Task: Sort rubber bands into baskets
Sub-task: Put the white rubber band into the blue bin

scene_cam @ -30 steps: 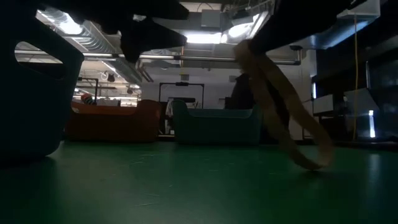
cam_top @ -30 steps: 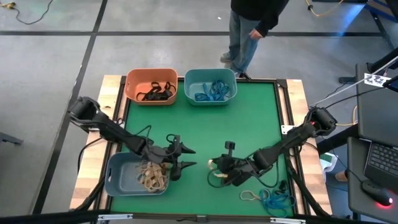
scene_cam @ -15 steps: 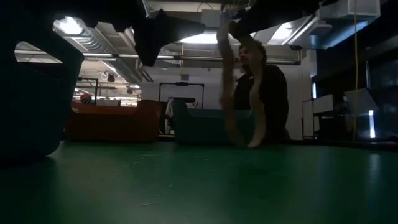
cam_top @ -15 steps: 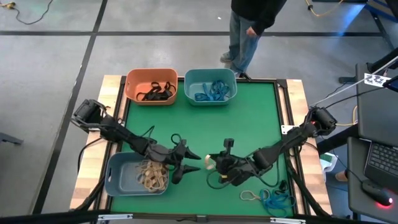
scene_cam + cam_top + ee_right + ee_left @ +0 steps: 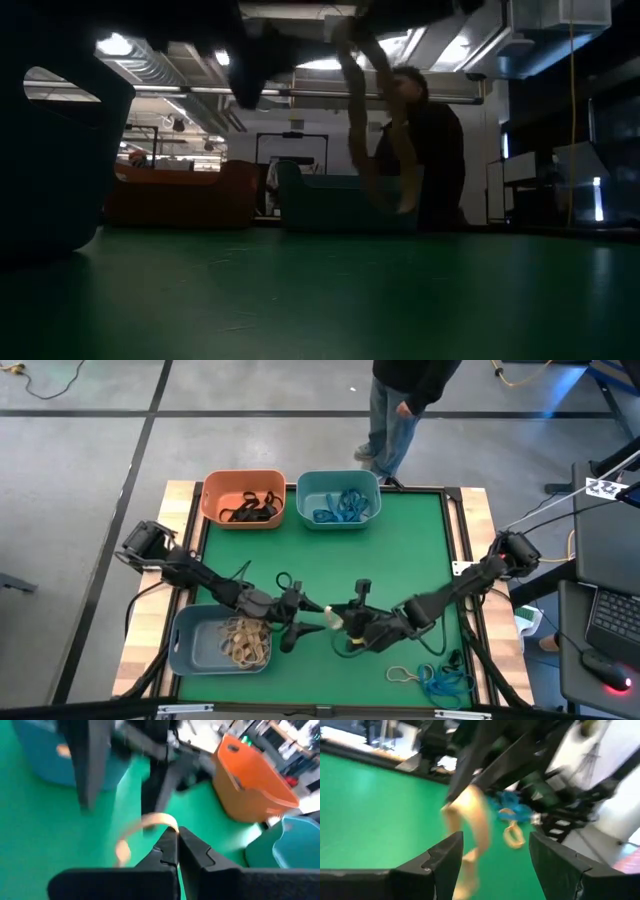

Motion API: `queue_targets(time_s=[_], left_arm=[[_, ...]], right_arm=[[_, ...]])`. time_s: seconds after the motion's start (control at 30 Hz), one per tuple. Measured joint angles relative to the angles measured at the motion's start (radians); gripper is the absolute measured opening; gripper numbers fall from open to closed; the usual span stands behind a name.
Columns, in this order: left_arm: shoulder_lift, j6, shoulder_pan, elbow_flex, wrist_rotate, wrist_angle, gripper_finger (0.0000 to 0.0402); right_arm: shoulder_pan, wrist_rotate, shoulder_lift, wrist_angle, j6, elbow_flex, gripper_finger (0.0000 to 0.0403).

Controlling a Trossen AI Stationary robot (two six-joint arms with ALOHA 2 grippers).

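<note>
My right gripper (image 5: 334, 618) is shut on a tan rubber band (image 5: 470, 822) above the middle of the green table. My left gripper (image 5: 303, 623) stands open just to its left. In the left wrist view its fingers (image 5: 445, 862) flank the hanging band, and I cannot tell whether they touch it. The grey-blue basket (image 5: 190, 645) at the near left holds tan bands. At the far edge, the orange basket (image 5: 243, 498) holds black bands and the teal basket (image 5: 338, 498) holds blue ones. My right gripper pinches the tan band at the top of its loop (image 5: 159, 820) between its two fingertips. The fingers come from the table's right, slanting down. The band hangs slack below them (image 5: 375, 130), clear of the table.
Loose blue and tan bands (image 5: 432, 680) lie near the table's front right corner. A person (image 5: 405, 400) stands beyond the far edge. Black cables trail under both arms. Bare green mat lies between the far baskets and the grippers.
My right gripper has risen and gone a little toward the table's left with the tan band. The band's lower end dragged on the mat and now hangs clear. My left gripper has edged toward the right gripper, staying open.
</note>
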Motion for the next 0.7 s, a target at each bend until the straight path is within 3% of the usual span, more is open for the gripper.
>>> queue_targets(time_s=[0.27,0.53,0.7], left_arm=[[0.036,0.068,0.016,0.0,-0.003,0.07,0.0224],[0.036,0.115,0.017,0.0,0.06,0.093,0.0222],[0.036,0.162,0.017,0.0,0.075,0.103,0.0189]], right_arm=[[-0.003,-0.022,0.001,0.219,-0.187,0.0,0.0005],[-0.045,-0.202,0.001,0.33,-0.234,0.0,0.0005],[-0.066,-0.293,0.001,0.387,-0.238,0.0,0.0005]])
